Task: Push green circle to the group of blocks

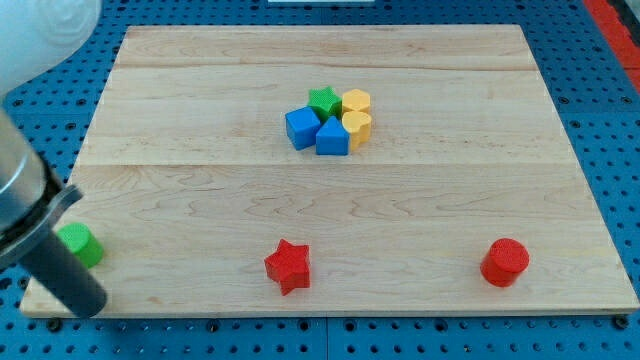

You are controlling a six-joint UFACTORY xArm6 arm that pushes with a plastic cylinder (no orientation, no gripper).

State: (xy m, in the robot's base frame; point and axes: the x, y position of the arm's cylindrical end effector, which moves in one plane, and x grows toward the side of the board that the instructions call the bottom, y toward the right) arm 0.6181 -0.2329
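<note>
Probably light and slick, the green circle lies well down-left of the block cluster; my tip, fingerless, sits just below it, so press its lower-left side

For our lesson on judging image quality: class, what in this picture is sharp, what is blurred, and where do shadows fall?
In the camera view, the wooden board is evenly lit and the central group of blocks, red star and red cylinder look sharp with only small soft shadows; the dark rod at the view's left is large and blurred, partly hiding the green circle; my tip sits just below it.
</note>
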